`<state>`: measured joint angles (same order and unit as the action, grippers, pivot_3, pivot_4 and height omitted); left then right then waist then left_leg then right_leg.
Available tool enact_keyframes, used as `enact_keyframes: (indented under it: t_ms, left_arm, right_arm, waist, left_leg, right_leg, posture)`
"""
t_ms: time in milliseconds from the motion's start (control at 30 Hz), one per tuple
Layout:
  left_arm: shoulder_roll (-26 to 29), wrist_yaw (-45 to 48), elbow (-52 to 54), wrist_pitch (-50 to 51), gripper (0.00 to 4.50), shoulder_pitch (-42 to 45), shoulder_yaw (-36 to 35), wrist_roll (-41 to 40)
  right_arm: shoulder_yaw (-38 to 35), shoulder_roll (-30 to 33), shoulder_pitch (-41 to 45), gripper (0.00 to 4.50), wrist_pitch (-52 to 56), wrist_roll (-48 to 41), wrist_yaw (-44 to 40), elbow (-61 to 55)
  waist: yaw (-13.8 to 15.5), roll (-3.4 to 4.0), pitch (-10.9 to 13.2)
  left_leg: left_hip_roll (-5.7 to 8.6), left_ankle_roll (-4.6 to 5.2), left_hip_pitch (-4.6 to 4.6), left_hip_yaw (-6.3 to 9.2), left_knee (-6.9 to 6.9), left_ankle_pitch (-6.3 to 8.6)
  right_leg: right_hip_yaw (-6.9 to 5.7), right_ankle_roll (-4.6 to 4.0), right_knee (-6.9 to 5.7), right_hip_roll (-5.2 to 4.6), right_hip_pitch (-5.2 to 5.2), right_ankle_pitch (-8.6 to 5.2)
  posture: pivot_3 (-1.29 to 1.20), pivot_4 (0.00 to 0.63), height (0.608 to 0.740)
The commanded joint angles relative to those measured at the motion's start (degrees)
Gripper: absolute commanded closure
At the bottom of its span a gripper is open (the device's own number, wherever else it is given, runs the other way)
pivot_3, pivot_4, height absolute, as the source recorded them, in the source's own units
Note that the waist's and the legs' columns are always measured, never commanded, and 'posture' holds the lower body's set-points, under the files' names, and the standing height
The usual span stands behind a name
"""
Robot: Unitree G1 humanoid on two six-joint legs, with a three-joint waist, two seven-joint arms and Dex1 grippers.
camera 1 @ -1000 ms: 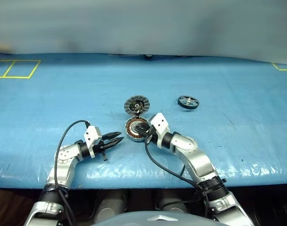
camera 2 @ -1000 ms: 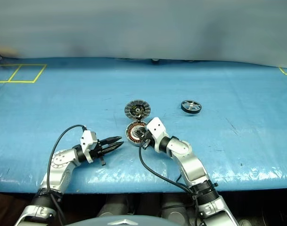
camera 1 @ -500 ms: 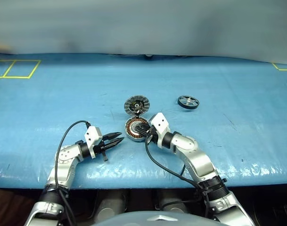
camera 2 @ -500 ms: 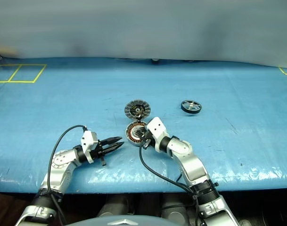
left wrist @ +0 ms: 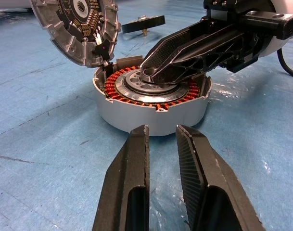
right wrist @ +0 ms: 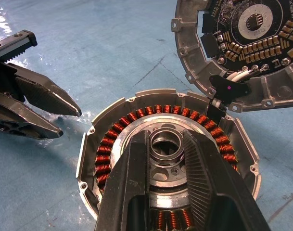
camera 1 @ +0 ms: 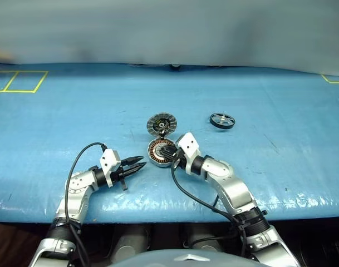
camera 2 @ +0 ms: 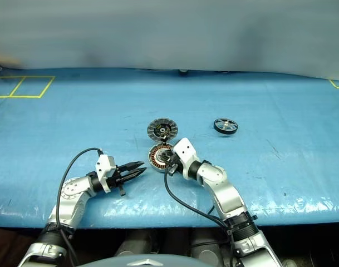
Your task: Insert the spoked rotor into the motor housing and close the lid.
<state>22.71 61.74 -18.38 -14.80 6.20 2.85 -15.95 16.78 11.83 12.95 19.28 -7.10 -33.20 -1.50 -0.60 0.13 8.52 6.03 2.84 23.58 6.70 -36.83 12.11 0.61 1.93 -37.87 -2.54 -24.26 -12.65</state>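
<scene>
blue sheeted table (camera 1: pixel 58 117), yellow tape squares (camera 1: pixel 19 81); left gripper (left wrist: pixel 161 139) apart, right gripper (right wrist: pixel 167 144) clamped on motor housing (right wrist: pixel 112 144) hub

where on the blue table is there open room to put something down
Bare blue table runs wide left of the lid, and right of the spoked rotor. Crowded: around the motor housing, with both grippers close.

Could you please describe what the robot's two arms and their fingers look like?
Both arms are silver-grey metal with black joints and a white block at each wrist. A black cable loops from each wrist. The left gripper and right gripper have two tapered black fingers with ridged inner faces.
</scene>
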Motion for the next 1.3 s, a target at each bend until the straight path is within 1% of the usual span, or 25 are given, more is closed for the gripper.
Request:
enact_keyframes:
  t_ms: [33,267,333,467,867,967,1033,1100,1167,1300]
  left_arm:
    - [-0.04,0.05,0.14,-1.18,3.59,-0.02,-0.01,-0.01]
    - [-0.02,0.03,0.09,-1.16,3.59,-0.05,0.08,0.0]
    - [-0.01,0.01,0.07,-1.19,3.59,-0.05,0.08,0.04]
    - [-0.01,0.02,-0.01,-1.17,3.59,-0.03,0.13,0.08]
    - [-0.05,-0.23,-0.08,-1.08,3.59,-0.2,0.25,0.18]
    - [-0.07,-0.23,-0.15,-1.07,3.59,-0.17,0.32,0.19]
    - [-0.12,-0.24,-0.21,-1.11,3.59,-0.11,0.38,0.24]
    - [-0.15,-0.28,-0.27,-1.19,3.59,-0.06,0.41,0.29]
    - [-0.15,-0.35,-0.34,-1.29,3.59,-0.02,0.41,0.35]
    - [-0.15,-0.51,-0.53,-1.42,3.59,0.05,0.46,0.5]
  right_arm:
    - [-0.54,-0.12,0.5,3.87,-0.64,-0.01,0.01,-0.55]
    - [-0.34,-0.1,0.08,3.87,0.24,-0.65,-0.61,-1.21]
    - [-0.23,-0.01,-0.04,3.12,0.3,-0.61,-0.7,-1.3]
    - [-0.35,-0.26,-0.05,1.87,-0.49,-0.33,-0.28,-1.21]
    - [-1.38,-1.52,-0.48,1.87,0.04,-2.72,-0.57,-3.86]
    - [-1.74,-1.71,-0.4,2.52,0.18,-3.11,-0.34,-4.34]
    - [-1.96,-1.68,-0.18,3.19,0.19,-3.24,-0.17,-3.97]
    - [-2.12,-1.76,0.06,3.75,0.41,-3.32,0.08,-3.43]
    - [-1.91,-1.78,0.39,4.47,1.15,-3.05,0.22,-2.54]
    - [-1.23,-1.88,1.1,4.47,2.21,-2.6,0.04,-1.25]
  waist:
    - [0.0,0.0,0.0]
    - [-0.01,0.0,0.0]
    - [-0.01,0.0,0.0]
    - [0.01,0.0,0.0]
    - [0.0,0.0,0.0]
    - [0.0,0.0,0.0]
    - [0.0,0.0,0.0]
    - [0.01,0.0,0.0]
    - [-0.02,0.0,0.0]
    - [-0.01,0.0,0.0]
  left_leg:
    - [0.0,0.0,0.0,0.0,0.0,0.0]
    - [0.0,-0.01,0.0,0.0,0.0,-0.01]
    - [0.0,-0.01,0.0,0.0,0.0,0.0]
    - [0.0,-0.01,0.0,0.0,-0.01,-0.01]
    - [0.0,-0.01,0.01,0.0,0.0,-0.01]
    - [-0.01,-0.01,0.01,0.0,0.0,-0.01]
    - [-0.01,-0.01,0.0,0.0,0.0,-0.01]
    - [0.0,-0.01,0.01,0.0,-0.01,-0.01]
    - [0.0,-0.01,0.0,0.0,0.0,-0.01]
    - [-0.01,-0.02,0.01,0.0,0.0,-0.01]
  right_leg:
    - [0.0,0.0,0.0,0.0,0.0,0.0]
    - [0.0,-0.01,-0.01,0.0,0.0,0.01]
    - [0.0,-0.01,-0.01,0.0,0.0,0.01]
    - [0.0,-0.01,-0.01,0.0,0.0,0.01]
    - [0.0,0.0,0.0,0.0,0.0,0.01]
    - [0.0,0.0,-0.01,0.01,-0.01,0.01]
    - [0.0,0.0,-0.01,0.01,-0.01,0.01]
    - [0.0,0.0,-0.01,0.0,-0.01,0.02]
    - [0.0,0.0,-0.01,0.01,-0.01,0.02]
    - [0.0,-0.01,-0.02,0.01,-0.02,0.02]
  posture:
    - [0.0,0.15,0.74]
    - [0.0,0.15,0.74]
    - [0.0,0.15,0.74]
    - [0.0,0.15,0.74]
    - [0.0,0.15,0.74]
    - [0.0,0.15,0.74]
    - [0.0,0.15,0.74]
    - [0.0,0.15,0.74]
    - [0.0,0.15,0.74]
    - [0.0,0.15,0.74]
